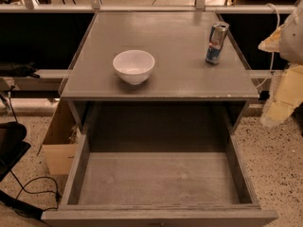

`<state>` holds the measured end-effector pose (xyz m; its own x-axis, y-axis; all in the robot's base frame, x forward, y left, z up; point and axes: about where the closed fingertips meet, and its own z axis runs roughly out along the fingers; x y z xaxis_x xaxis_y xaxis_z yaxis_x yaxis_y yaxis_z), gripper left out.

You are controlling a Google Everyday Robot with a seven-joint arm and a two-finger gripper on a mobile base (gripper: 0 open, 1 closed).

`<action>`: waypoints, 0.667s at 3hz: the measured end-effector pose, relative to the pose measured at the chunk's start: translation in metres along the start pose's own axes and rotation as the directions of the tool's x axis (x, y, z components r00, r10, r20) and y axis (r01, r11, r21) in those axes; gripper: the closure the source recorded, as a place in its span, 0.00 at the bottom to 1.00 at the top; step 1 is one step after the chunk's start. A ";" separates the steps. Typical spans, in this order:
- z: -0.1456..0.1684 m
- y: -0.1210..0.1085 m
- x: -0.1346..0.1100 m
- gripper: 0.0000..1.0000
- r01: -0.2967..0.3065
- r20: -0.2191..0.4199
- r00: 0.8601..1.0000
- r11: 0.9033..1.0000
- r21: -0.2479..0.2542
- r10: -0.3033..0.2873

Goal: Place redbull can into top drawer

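Note:
The redbull can [217, 43] stands upright on the grey cabinet top [180, 74], near its back right edge. It is blue and silver with a shiny top. The top drawer [161, 178] is pulled wide open below the cabinet top, and its plank bottom holds nothing. Pale parts of my arm [289, 79] show at the right edge of the view, right of the can. My gripper is in view there, clear of the can.
A white bowl [134, 65] sits on the cabinet top, left of centre. A cardboard box [59, 141] stands on the floor left of the drawer. Black cables [28, 193] and dark equipment lie at the lower left. A metal rail [142, 7] runs behind the cabinet.

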<state>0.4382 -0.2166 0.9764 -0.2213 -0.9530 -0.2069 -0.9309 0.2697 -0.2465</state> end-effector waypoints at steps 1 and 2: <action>0.000 0.000 0.000 0.00 0.000 0.000 1.000 1.000 0.000 0.000; -0.001 -0.013 0.004 0.00 -0.023 0.024 0.999 0.999 0.037 0.022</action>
<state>0.4490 -0.2243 0.9800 -0.2345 -0.9433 -0.2350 -0.9143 0.2961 -0.2765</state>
